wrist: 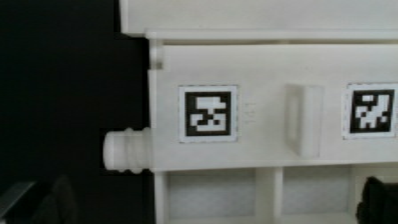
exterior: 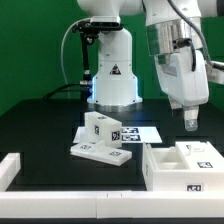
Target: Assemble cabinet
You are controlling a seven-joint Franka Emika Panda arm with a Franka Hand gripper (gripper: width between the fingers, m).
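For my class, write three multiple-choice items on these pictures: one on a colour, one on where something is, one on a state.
1. What colour is the table?
A. Green
B. Black
C. White

2. Where do the fingers hang?
A. Over the box shell at the exterior view's right
B. Over the middle of the table
C. Over the table's edge at the exterior view's left

3. What do the fingers hold?
A. A flat panel
B. A small block
C. Nothing

Answers: 1 B, the surface around the white parts is black. 2 A, the wrist view looks straight down on the shell. 3 C, the fingers stand apart with nothing between them.
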